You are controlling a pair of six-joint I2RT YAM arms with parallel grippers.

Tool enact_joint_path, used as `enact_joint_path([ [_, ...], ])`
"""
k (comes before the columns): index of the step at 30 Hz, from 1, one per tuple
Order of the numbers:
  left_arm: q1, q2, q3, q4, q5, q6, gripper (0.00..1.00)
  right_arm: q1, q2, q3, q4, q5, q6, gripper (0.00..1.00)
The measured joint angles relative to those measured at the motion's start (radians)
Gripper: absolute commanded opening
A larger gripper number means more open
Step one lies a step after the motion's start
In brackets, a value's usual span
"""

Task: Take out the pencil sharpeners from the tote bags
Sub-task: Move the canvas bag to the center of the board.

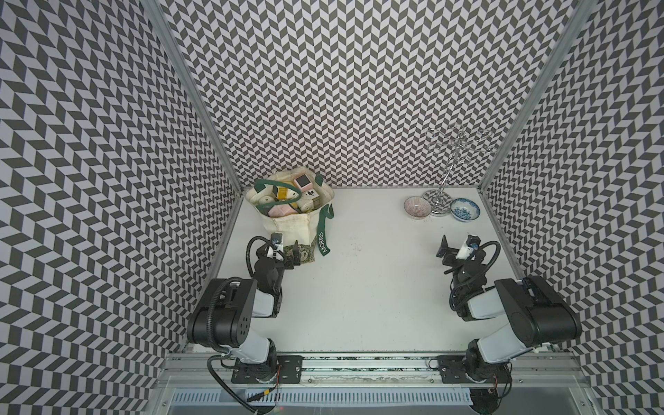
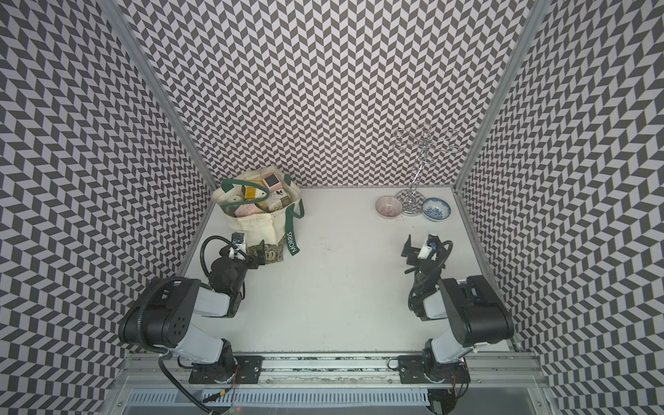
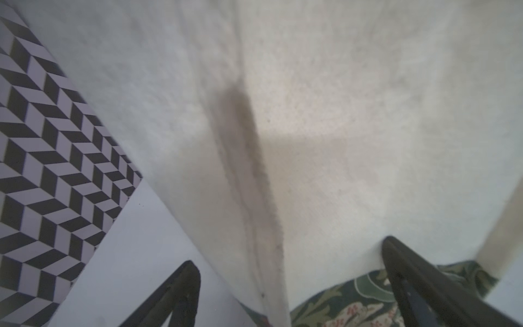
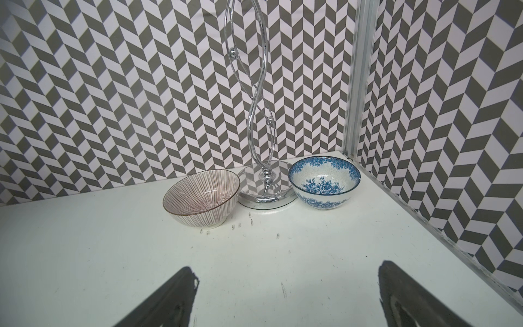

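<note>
Nearest me, the white table (image 1: 359, 305) lies bare between the two arms. The left hand (image 1: 287, 251) sits low on the left side with its jaws spread wide and nothing between them but cloth. In the left wrist view, the left hand (image 3: 288, 252) straddles a vertical corner fold of the cream canvas tote bag with dark green straps (image 3: 339, 113). One finger (image 3: 181, 291) is over bare table beside the bag, and the other finger (image 3: 410, 277) is in front of the green leafy band at the bag's foot. I cannot tell whether either one touches the fabric.

Across the table, the right hand (image 1: 444, 253) hovers with its jaws also wide apart and empty, well away from the bag. The right wrist view shows the right hand (image 4: 285, 266) over bare table.

Just beyond the left hand, the tote bag (image 1: 287, 226) stands upright in the far left corner, one strap lettered "MORRIS" hanging down its front. The boxy plastic pencil sharpeners (image 1: 282, 201) fill its open mouth, all of them above and behind the left hand. Among them are a pink one with a dark panel (image 1: 303, 182), a yellow one (image 1: 282, 192) and a pale pink one (image 1: 280, 210).

In the far right corner, beyond the right hand, stands a chrome wire stand (image 4: 266, 192). A red-striped ceramic bowl (image 4: 201, 195) and a blue floral ceramic bowl (image 4: 325, 184) sit just beside its round base, one on each side.
</note>
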Motion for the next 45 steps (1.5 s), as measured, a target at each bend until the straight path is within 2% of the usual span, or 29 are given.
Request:
enact_joint_path([
  [4, -0.060, -0.017, -0.076, 0.150, -0.139, 0.016, 1.00, 0.000, -0.015, -0.017, 0.009, 0.009, -0.001, 0.97],
  [7, -0.156, -0.043, -0.154, 0.257, -0.325, 0.069, 1.00, 0.010, -0.071, -0.074, 0.037, 0.008, -0.012, 0.97],
  [10, -0.222, -0.169, -0.157, 0.243, -0.429, 0.105, 1.00, 0.030, -0.155, -0.108, 0.038, 0.033, -0.027, 0.97],
  [13, -0.230, -0.373, -0.100, 0.073, -0.510, 0.081, 1.00, 0.043, -0.297, -0.099, -0.028, 0.047, -0.022, 0.96],
  [15, -0.217, -0.497, -0.036, -0.102, -0.543, 0.026, 1.00, 0.048, -0.397, -0.076, -0.105, 0.064, 0.023, 0.95],
  [19, -0.220, -0.663, 0.013, -0.334, -0.576, -0.095, 1.00, 0.048, -0.507, 0.020, -0.286, 0.073, 0.114, 0.95],
  [22, -0.234, -0.755, 0.019, -0.510, -0.547, -0.227, 1.00, 0.048, -0.552, 0.097, -0.415, 0.061, 0.165, 0.95],
  [24, -0.233, -0.801, 0.063, -0.674, -0.484, -0.334, 0.93, 0.048, -0.594, 0.124, -0.493, 0.043, 0.190, 0.95],
  [28, -0.222, -0.853, 0.255, -0.952, -0.288, -0.480, 0.92, 0.048, -0.700, 0.175, -0.663, -0.046, 0.242, 0.91],
  [32, -0.216, -0.847, 0.518, -1.212, -0.103, -0.509, 0.90, 0.048, -0.724, 0.311, -0.843, -0.237, 0.282, 0.87],
  [35, -0.216, -0.839, 0.682, -1.392, -0.048, -0.495, 0.90, 0.053, -0.672, 0.450, -0.961, -0.435, 0.326, 0.86],
  [39, -0.216, -0.904, 0.729, -1.588, -0.043, -0.471, 0.90, 0.123, -0.539, 0.622, -1.072, -0.645, 0.391, 0.86],
  [42, -0.216, -0.958, 0.731, -1.714, -0.048, -0.453, 0.90, 0.228, -0.417, 0.737, -1.149, -0.716, 0.410, 0.87],
  [44, -0.216, -0.973, 0.739, -1.783, -0.061, -0.440, 0.89, 0.290, -0.304, 0.842, -1.206, -0.752, 0.413, 0.78],
  [45, -0.216, -0.977, 0.742, -1.805, -0.068, -0.435, 0.90, 0.310, -0.256, 0.885, -1.221, -0.763, 0.419, 0.77],
])
